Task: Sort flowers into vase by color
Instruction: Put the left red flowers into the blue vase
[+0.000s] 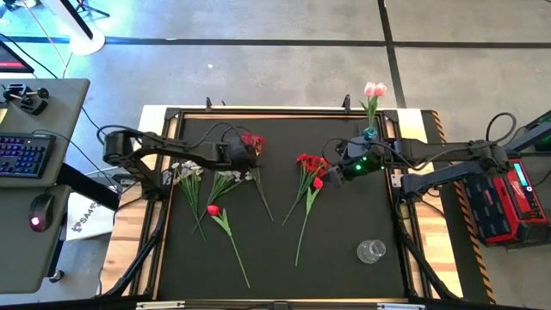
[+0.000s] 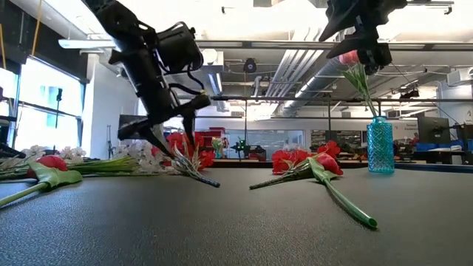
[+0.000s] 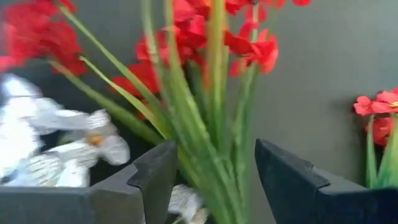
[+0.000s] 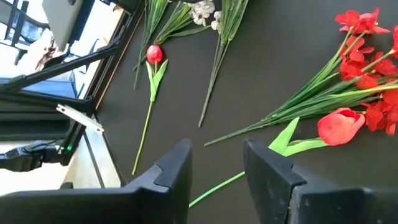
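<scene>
Your left gripper (image 3: 214,180) is sitting with its two dark fingers (image 3: 155,177) spread wide, and the green stems of a red blossom cluster (image 3: 205,43) are running right through the gap. White blossoms (image 3: 68,149) are lying just beside them, and more red flowers (image 3: 379,112) are poking in farther off on the dark tabletop (image 3: 311,74).

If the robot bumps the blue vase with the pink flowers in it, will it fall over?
It might. The blue vase looks tall and narrow, standing at the table's far edge, so it probably tips easily. The pink flowers rise high above it, likely making it top-heavy. It looks like glass, so it may break. The right gripper hangs near it.
</scene>
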Motion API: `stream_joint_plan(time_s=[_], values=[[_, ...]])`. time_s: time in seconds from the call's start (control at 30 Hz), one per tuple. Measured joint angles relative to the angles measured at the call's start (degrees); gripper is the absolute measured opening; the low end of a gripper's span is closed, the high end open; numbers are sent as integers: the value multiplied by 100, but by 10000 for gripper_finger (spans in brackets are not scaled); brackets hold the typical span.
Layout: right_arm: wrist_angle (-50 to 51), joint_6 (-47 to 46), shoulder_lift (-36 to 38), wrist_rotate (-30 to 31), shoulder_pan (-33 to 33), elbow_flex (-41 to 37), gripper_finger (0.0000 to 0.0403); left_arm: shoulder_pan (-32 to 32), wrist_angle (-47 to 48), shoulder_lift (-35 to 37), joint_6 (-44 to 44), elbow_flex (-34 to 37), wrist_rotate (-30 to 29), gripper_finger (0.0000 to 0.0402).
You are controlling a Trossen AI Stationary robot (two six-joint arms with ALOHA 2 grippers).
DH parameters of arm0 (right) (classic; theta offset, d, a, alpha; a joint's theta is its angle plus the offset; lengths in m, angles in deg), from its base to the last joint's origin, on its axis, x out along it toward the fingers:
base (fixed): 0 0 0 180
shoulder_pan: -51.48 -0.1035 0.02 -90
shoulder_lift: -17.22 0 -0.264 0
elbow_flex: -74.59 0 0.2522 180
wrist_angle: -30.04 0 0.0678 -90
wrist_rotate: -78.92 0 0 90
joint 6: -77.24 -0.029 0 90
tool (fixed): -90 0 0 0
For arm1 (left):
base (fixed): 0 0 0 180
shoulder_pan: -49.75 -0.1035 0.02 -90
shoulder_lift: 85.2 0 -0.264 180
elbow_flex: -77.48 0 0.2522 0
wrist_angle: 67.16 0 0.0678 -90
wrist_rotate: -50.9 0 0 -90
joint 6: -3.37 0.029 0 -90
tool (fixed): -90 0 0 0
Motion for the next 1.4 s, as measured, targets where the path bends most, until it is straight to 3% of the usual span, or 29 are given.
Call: stream_joint_plan(time_s=[0.33, 0.5, 0.73, 1.0, 1.2, 1.4], values=[[49, 137, 0, -167, 17, 0, 129, 0, -394, -546, -99, 0, 82, 208], [47, 187, 0, -232, 17, 0, 129, 33, -433, -648, -90, -11, 74, 171], [25, 187, 0, -170, 17, 0, 129, 55, -529, -633, -109, -4, 135, 90], [24, 135, 0, -166, 17, 0, 129, 55, -1465, -610, -104, -2, 326, 19], [22, 72, 0, -166, 14, 0, 129, 41, -2591, -600, 63, -4, 739, 4], [22, 62, 0, -284, 13, 0, 129, -28, -2964, -600, 180, -4, 1090, 8]])
